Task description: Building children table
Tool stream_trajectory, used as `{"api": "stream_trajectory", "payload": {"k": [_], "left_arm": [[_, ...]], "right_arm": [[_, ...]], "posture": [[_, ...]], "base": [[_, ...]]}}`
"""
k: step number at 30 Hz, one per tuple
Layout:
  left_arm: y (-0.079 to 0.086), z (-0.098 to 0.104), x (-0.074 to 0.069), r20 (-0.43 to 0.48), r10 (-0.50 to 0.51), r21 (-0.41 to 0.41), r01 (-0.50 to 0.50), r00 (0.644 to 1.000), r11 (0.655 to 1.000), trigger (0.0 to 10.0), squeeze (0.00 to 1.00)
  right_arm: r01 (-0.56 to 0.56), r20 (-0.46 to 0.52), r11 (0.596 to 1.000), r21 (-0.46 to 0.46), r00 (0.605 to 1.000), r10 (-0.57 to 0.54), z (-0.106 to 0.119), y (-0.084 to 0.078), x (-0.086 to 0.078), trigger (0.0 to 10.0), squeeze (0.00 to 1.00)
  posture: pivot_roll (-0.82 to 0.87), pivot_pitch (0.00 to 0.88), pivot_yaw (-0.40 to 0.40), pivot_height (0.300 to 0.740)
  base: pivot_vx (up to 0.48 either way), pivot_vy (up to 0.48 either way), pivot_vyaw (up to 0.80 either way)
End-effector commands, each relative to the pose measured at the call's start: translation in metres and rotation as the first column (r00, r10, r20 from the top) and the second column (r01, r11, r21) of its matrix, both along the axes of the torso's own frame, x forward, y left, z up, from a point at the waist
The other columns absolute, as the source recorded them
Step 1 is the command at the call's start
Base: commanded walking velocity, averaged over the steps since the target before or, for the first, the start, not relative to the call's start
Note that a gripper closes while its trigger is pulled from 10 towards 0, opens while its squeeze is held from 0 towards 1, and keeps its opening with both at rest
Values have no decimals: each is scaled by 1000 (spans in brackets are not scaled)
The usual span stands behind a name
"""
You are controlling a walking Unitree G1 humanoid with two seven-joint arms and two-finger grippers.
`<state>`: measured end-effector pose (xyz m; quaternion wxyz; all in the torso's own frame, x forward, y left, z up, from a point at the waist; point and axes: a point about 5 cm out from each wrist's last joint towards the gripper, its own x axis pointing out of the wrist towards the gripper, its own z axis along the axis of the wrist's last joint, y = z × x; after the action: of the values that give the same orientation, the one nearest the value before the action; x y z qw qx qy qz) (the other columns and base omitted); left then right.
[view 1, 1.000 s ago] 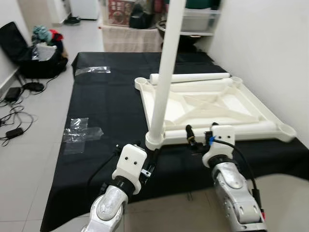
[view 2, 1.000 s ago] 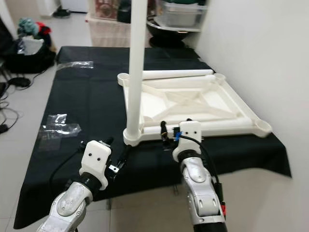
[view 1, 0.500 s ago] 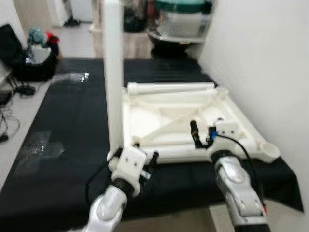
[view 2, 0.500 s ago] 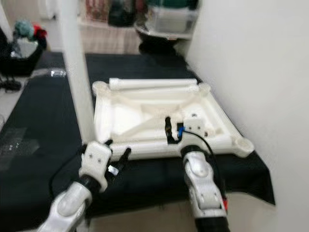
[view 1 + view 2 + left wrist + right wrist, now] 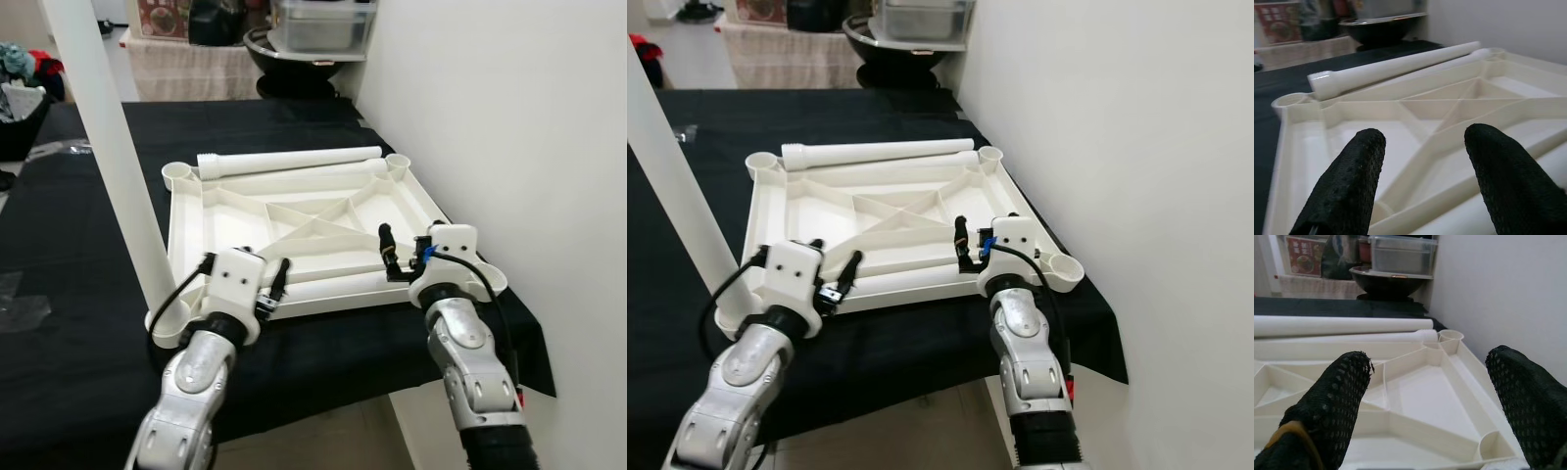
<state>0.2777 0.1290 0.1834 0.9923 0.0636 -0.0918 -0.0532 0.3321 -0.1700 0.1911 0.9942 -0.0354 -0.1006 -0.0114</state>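
The white table top [image 5: 196,220] lies upside down on a black cloth [image 5: 59,235]. One white leg [image 5: 118,166] stands upright in its near left corner socket. A loose leg [image 5: 289,159] lies along the far edge, and another [image 5: 338,285] rests along the near edge. My left gripper [image 5: 243,266] hovers open over the near edge, just right of the upright leg, and holds nothing [image 5: 1422,171]. My right gripper [image 5: 407,250] is open too, above the near right part of the top, facing its ribbed inside [image 5: 1435,401].
A white wall [image 5: 509,117] runs close along the right side. The black cloth ends just in front of me and at the right. At the back stand a dark bowl [image 5: 294,44] and a plastic box [image 5: 318,20]. Clear tape [image 5: 20,294] lies on the cloth at left.
The whole view has swung right, so the upright leg now sits at the left. Both grippers have moved forward over the table top's near edge.
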Motion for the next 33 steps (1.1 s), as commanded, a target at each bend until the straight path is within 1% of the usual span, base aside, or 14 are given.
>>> {"api": "stream_trajectory", "payload": {"k": [1,6,9,10,12,16,17,18,20,24,28,31,32,33], "left_arm": [[21,0,5,-11,119,9,-119,993,993,10000,0],[39,1,5,-14,214,10,-214,977,977,10000,0],[71,-10,-2,-35,349,76,-346,936,935,10000,0],[71,-10,-2,-35,349,76,-346,936,935,10000,0],[91,-16,-5,-52,415,105,-408,909,907,10000,0],[146,-25,-14,-51,560,190,-543,827,818,10000,0],[146,-25,-14,-51,560,190,-543,827,818,10000,0],[174,-27,-21,-49,615,238,-589,787,773,10000,0],[198,-27,-27,-41,657,275,-623,753,732,10000,0],[217,-25,-31,-33,682,308,-642,731,702,10000,0],[219,-19,-27,-17,664,295,-630,748,718,10000,0],[163,-18,-9,-31,448,164,-438,893,884,10000,0],[163,-18,-9,-31,448,164,-438,893,884,10000,0],[131,-19,-4,-40,321,123,-314,946,941,10000,0]], "right_arm": [[53,27,999,9,998,-53,8,-14,5,10000,0],[76,45,997,3,996,-76,15,-21,11,10000,0],[110,79,994,4,991,-110,29,-30,20,10000,0],[110,79,994,4,991,-110,29,-30,20,10000,0],[125,94,992,6,988,-125,35,-34,24,10000,0],[142,114,990,9,983,-142,43,-40,29,10000,0],[142,114,990,9,983,-142,43,-40,29,10000,0],[142,119,990,10,983,-142,45,-40,29,10000,0],[135,122,991,14,983,-136,46,-39,29,10000,0],[120,122,993,19,985,-122,46,-36,30,10000,0],[103,115,994,38,988,-107,45,-33,31,10000,0],[-14,69,997,74,998,9,41,-17,34,10000,0],[-14,69,997,74,998,9,41,-17,34,10000,0],[-82,18,994,75,997,80,36,-8,36,10000,0]], "posture": [[65,140,-118,740],[66,142,-121,740],[71,146,-124,740],[71,146,-124,740],[70,147,-124,740],[71,149,-122,740],[71,149,-122,740],[73,148,-121,740],[77,149,-123,740],[75,149,-118,740],[77,147,-120,740],[74,142,-122,740],[74,142,-122,740],[72,138,-121,740]], "base": [[0,0,0],[0,0,0],[0,0,0],[0,0,0],[0,0,0],[0,0,0],[0,0,0],[0,0,0],[0,0,0],[0,0,0],[0,0,0],[0,0,0],[0,0,0],[0,0,0]]}}
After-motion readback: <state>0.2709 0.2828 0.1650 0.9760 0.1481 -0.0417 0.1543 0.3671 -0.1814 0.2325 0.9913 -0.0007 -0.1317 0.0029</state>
